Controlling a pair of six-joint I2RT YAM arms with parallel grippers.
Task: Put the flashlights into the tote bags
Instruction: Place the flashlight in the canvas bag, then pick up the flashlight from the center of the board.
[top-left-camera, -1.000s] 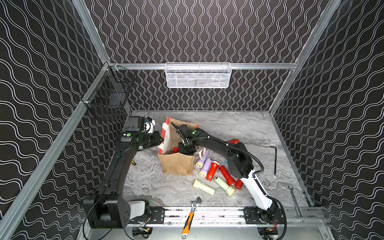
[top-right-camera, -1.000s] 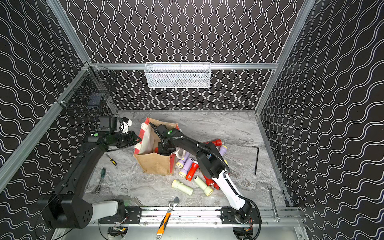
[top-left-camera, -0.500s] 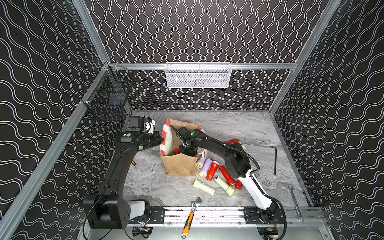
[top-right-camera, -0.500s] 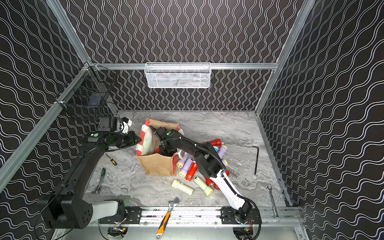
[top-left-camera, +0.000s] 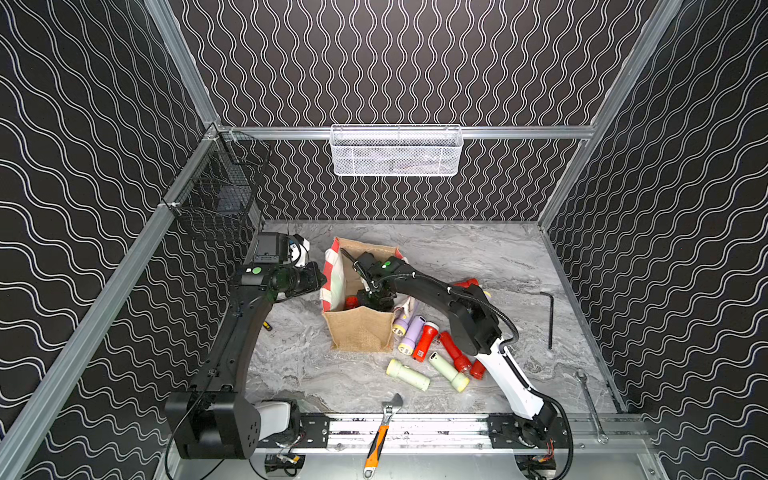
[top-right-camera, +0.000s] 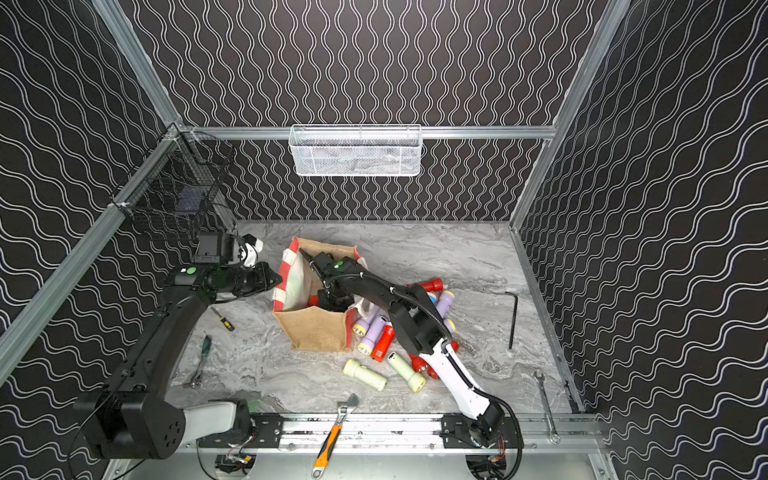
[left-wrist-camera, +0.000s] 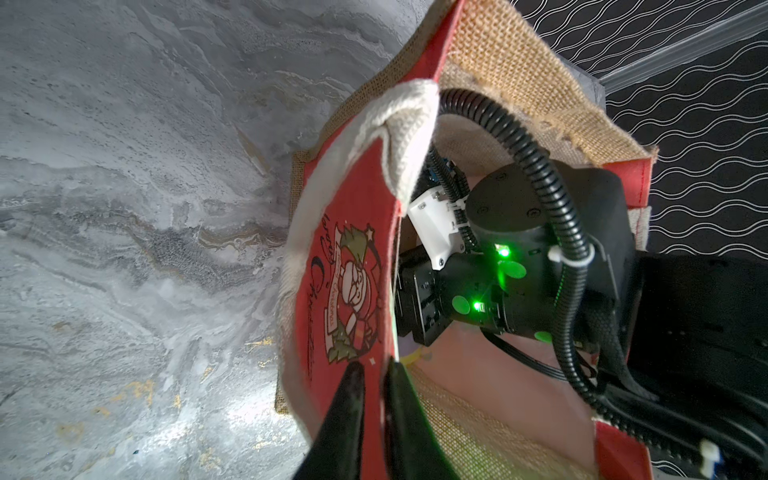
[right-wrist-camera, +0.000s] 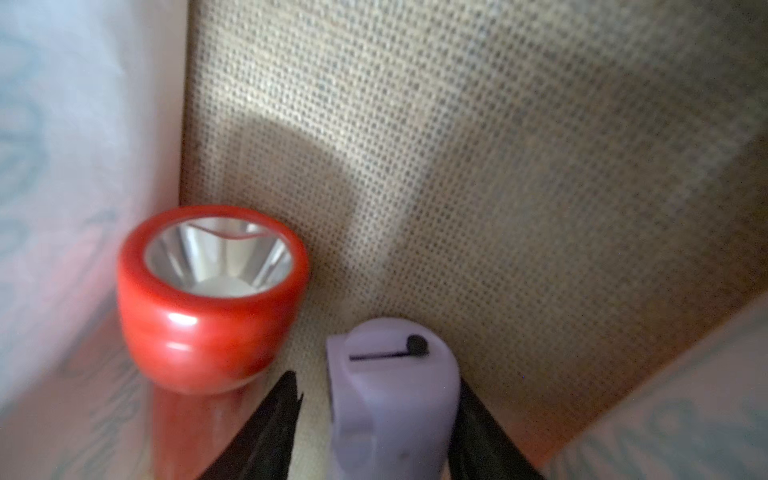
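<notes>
The tote bag (top-left-camera: 359, 332) (top-right-camera: 316, 330) stands open in the middle of the table. My left gripper (left-wrist-camera: 374, 368) (top-left-camera: 322, 278) is shut on its red-and-white side panel (left-wrist-camera: 345, 232), holding the mouth open. My right gripper (right-wrist-camera: 376, 380) (top-left-camera: 376, 297) reaches down inside the bag. It is open around a lilac flashlight (right-wrist-camera: 395, 395), with a gap showing at one finger. A red flashlight (right-wrist-camera: 212, 316) (top-left-camera: 351, 301) stands beside it against the burlap wall. More flashlights lie right of the bag: lilac (top-left-camera: 411, 338), red (top-left-camera: 424, 340), pale green (top-left-camera: 407, 374).
An orange-handled wrench (top-left-camera: 380, 436) lies on the front rail. An Allen key (top-left-camera: 550, 320) and a spanner (top-left-camera: 590, 405) lie at the right. Screwdrivers (top-right-camera: 222, 320) lie left of the bag. A white mesh basket (top-left-camera: 397, 151) and a black wire basket (top-left-camera: 216, 199) hang on the walls.
The bag has straightened up and its near wall has shifted slightly to the right. The right arm stays reaching into the bag. The left arm holds still on the panel.
</notes>
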